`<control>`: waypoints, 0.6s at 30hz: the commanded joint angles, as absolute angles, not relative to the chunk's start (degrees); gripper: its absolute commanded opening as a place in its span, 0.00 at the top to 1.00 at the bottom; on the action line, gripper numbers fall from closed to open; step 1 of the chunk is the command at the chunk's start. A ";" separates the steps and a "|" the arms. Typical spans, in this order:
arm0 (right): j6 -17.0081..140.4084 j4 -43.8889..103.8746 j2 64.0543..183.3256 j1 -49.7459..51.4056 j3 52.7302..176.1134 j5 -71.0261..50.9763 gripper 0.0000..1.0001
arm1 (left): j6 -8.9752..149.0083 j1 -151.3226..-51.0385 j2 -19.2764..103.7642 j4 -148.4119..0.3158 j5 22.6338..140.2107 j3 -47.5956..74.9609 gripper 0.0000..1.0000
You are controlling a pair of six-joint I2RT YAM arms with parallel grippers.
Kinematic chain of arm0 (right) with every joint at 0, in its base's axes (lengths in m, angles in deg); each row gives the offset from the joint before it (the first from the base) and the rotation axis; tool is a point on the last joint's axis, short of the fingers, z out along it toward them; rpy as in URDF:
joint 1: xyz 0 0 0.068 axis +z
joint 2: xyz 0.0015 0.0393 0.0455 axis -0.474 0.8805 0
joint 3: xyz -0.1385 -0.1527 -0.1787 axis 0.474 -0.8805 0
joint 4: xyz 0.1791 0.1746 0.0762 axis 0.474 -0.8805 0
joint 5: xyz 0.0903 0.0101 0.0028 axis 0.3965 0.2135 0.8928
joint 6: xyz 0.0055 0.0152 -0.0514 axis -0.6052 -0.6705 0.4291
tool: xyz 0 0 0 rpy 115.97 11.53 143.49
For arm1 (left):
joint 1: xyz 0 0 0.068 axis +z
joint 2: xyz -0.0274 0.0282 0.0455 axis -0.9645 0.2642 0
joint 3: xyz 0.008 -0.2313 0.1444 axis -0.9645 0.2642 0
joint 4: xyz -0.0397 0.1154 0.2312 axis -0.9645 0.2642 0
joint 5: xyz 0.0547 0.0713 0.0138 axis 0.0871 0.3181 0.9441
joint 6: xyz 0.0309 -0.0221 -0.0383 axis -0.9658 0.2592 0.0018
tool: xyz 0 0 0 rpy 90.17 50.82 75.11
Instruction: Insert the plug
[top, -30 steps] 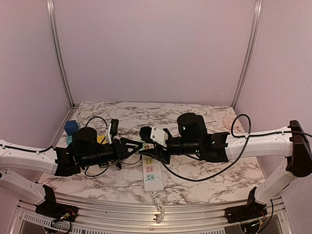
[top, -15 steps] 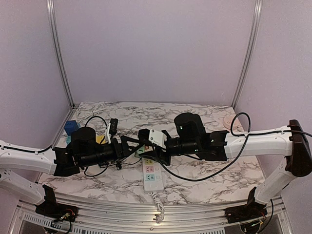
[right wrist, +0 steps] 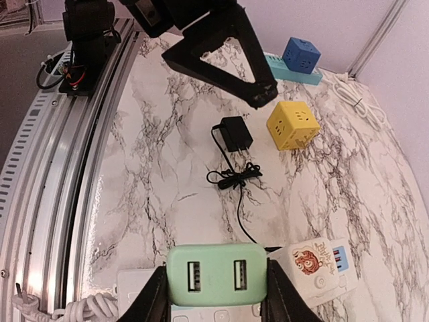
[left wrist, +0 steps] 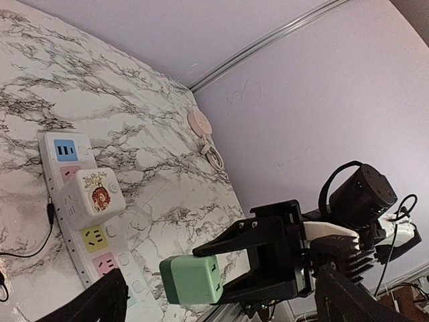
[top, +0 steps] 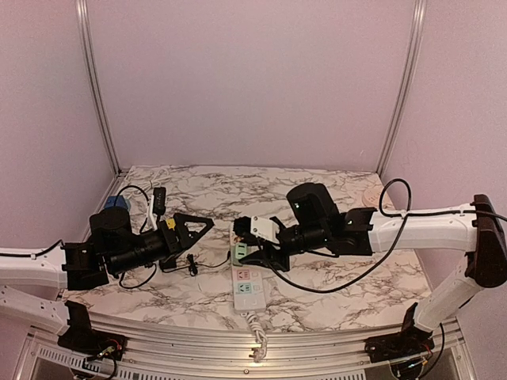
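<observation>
One green plug (right wrist: 216, 272) is clamped between the jaws of my right gripper (right wrist: 214, 295), just over the white power strip (top: 247, 290); my left gripper (top: 198, 229) stands with jaws wide apart.

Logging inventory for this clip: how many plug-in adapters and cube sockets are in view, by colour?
green rounded plastic USB adapter: 1
white plastic adapter with orange print: 1
yellow plastic cube socket: 1
blue plastic cube socket: 1
black plastic adapter with thin cord: 1
Total: 5

adapter (left wrist: 94, 191) on strip (left wrist: 80, 142), other sockets (left wrist: 94, 238) free
</observation>
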State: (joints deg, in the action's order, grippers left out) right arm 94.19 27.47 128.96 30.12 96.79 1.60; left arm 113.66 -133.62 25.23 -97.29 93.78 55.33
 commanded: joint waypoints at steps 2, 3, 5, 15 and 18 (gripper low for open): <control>96.74 24.32 128.56 26.15 94.55 8.97 0.76 | 110.66 -133.74 20.52 -89.25 99.44 57.24 0.01; 97.39 24.08 129.05 25.77 94.32 9.45 0.76 | 110.34 -133.70 19.87 -88.65 99.92 57.42 0.01; 98.58 23.35 129.92 25.46 94.37 10.24 0.76 | 109.70 -133.66 19.04 -87.15 100.61 57.55 0.01; 103.33 20.49 138.01 24.96 98.39 12.41 0.77 | 109.59 -133.48 17.27 -85.84 101.37 59.31 0.01; 103.75 20.17 140.05 24.76 99.44 12.54 0.77 | 109.76 -133.39 16.75 -85.79 101.38 59.85 0.01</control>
State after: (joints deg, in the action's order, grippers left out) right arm 101.68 21.83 138.09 25.13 96.00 10.74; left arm 110.49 -133.62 18.17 -87.43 100.38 58.52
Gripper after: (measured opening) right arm 0.369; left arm 0.988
